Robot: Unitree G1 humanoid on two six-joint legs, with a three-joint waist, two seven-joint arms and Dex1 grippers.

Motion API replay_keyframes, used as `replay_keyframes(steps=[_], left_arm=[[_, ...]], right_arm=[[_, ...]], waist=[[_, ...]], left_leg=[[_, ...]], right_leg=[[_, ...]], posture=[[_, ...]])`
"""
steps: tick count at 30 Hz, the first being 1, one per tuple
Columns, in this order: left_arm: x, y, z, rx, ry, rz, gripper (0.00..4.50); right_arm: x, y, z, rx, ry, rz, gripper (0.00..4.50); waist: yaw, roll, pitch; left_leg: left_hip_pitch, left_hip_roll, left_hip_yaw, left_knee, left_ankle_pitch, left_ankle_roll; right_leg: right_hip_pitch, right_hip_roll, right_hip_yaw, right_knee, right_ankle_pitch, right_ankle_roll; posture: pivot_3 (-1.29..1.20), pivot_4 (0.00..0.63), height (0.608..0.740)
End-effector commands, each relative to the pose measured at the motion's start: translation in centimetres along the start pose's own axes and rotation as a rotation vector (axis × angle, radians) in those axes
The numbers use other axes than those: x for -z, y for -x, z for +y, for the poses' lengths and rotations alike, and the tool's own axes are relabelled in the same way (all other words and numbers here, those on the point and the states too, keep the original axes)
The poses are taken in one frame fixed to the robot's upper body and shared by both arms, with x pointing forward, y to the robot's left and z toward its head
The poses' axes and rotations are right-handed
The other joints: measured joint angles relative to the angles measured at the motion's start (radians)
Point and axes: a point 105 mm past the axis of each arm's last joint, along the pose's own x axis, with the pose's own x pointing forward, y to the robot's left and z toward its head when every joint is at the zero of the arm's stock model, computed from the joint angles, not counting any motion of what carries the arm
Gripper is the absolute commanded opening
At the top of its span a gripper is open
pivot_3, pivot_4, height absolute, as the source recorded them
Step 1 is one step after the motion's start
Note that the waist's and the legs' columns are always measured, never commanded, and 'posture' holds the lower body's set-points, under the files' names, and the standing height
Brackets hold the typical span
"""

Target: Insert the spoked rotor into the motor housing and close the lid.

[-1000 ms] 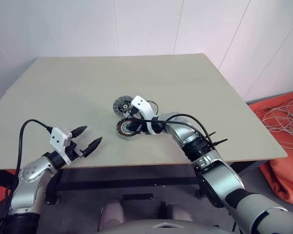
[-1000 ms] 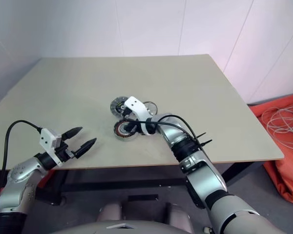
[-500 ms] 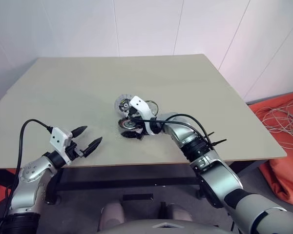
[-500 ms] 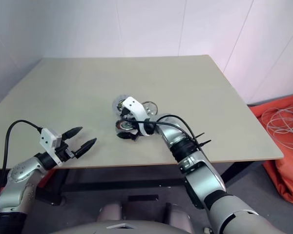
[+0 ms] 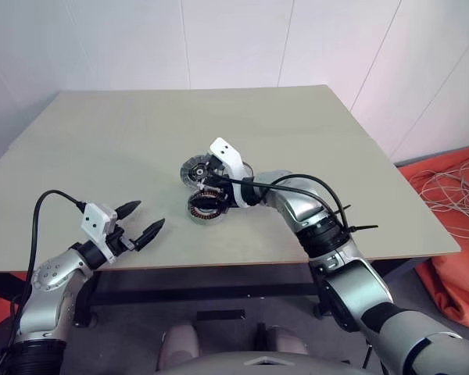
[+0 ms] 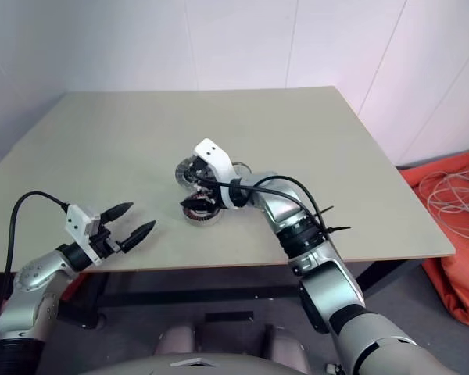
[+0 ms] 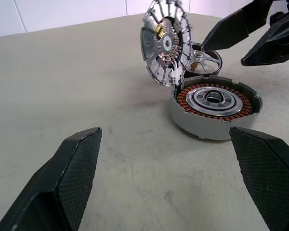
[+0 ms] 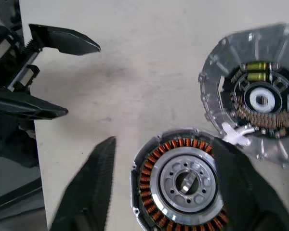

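The motor housing (image 5: 205, 207) lies flat on the table (image 5: 125, 133), its copper coil ring (image 7: 215, 101) facing up around an empty silvery centre. The lid (image 7: 165, 44) stands tilted on its edge against the housing, its inner face showing. The spoked rotor (image 7: 202, 57) lies just behind them, partly hidden. My right gripper (image 8: 166, 142) hovers open a little above the housing, one finger to each side, holding nothing. My left gripper (image 5: 148, 216) is open and empty near the table's front edge, pointing toward the housing from a distance.
The tan table reaches far beyond the parts on every side, with its front edge (image 5: 219, 264) close to my left gripper. An orange cloth with white cables (image 5: 453, 195) lies on the floor past the table's right edge.
My right gripper has risen off the housing and its fingers have spread apart. The housing stays on the table. The left arm has not moved.
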Motion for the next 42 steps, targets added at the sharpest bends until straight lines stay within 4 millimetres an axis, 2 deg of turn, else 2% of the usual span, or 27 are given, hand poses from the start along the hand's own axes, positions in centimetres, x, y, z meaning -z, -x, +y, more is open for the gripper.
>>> replay_keyframes(steps=[1, 5, 6, 7, 12, 21, 28, 33, 42], left_arm=[[-0.9, -0.2, 0.1, 0.000, -0.030, -0.031, 4.50], [-0.9, -0.2, 0.1, -0.001, -0.028, -0.030, 4.50], [-0.9, -0.2, 0.1, -0.002, -0.028, -0.029, 4.50], [-0.9, -0.2, 0.1, -0.002, -0.028, -0.029, 4.50], [-0.9, -0.3, 0.1, -0.003, -0.027, -0.030, 4.50], [-0.9, -0.3, 0.1, -0.004, -0.029, -0.029, 4.50], [-1.0, -0.2, 0.2, -0.008, -0.034, -0.029, 4.50], [-1.0, -0.3, 0.1, -0.006, -0.032, -0.030, 4.50], [-1.0, -0.4, 0.2, -0.003, -0.034, -0.030, 4.50]], right_arm=[[-0.9, 0.3, -0.3, 0.023, 0.008, -0.046, 2.11], [-0.7, 0.1, -0.2, 0.019, 0.009, -0.044, 0.72], [-0.7, 0.0, -0.1, 0.018, 0.012, -0.041, 0.24], [-0.7, -0.1, -0.1, 0.021, 0.020, -0.038, 0.05], [-0.7, -0.7, 0.4, 0.019, 0.048, -0.027, 0.02], [-1.0, -1.1, -0.1, 0.040, 0.068, -0.029, 0.02], [0.5, -1.4, -1.1, 0.077, 0.061, 0.023, 0.02], [2.3, -1.5, -1.5, 0.093, 0.070, 0.081, 0.02], [3.4, -1.3, -1.5, 0.086, 0.056, 0.112, 0.02]], waist=[[0.000, 0.000, 0.000], [-0.001, 0.000, 0.000], [-0.001, 0.000, 0.000], [-0.001, 0.000, 0.000], [-0.001, 0.000, 0.000], [-0.001, 0.000, 0.000], [-0.001, 0.000, 0.000], [-0.001, 0.000, 0.000], [-0.001, 0.000, 0.000]], left_leg=[[0.000, 0.000, 0.000, 0.000, 0.000, 0.000], [0.000, 0.000, 0.000, 0.000, 0.000, 0.000], [0.000, 0.000, 0.000, 0.000, 0.000, 0.000], [0.000, 0.000, 0.000, 0.000, 0.000, 0.000], [0.000, 0.000, 0.000, 0.000, 0.000, 0.000], [0.000, 0.000, 0.000, 0.000, 0.000, 0.000], [0.000, 0.000, 0.000, 0.000, 0.000, 0.000], [0.000, 0.000, 0.000, 0.000, 0.000, 0.000], [0.000, 0.000, 0.000, 0.000, 0.000, 0.000]], right_leg=[[0.000, 0.000, 0.000, 0.000, 0.000, 0.000], [0.000, 0.000, 0.000, 0.000, 0.000, 0.000], [0.000, 0.000, 0.000, 0.000, 0.000, 0.000], [0.000, 0.000, 0.000, 0.000, 0.000, 0.000], [0.000, 0.000, 0.000, 0.000, 0.000, 0.000], [0.000, 0.000, 0.000, 0.000, 0.000, 0.000], [0.000, 0.000, 0.000, 0.000, 0.000, 0.000], [0.000, 0.000, 0.000, 0.000, 0.000, 0.000], [0.000, 0.000, 0.000, 0.000, 0.000, 0.000]], posture=[[0.00, 0.000, 0.740], [0.00, 0.000, 0.740], [0.00, 0.000, 0.740], [0.00, 0.000, 0.740], [0.00, 0.000, 0.740], [0.00, 0.000, 0.740], [0.00, 0.000, 0.740], [0.00, 0.000, 0.740], [0.00, 0.000, 0.740]])
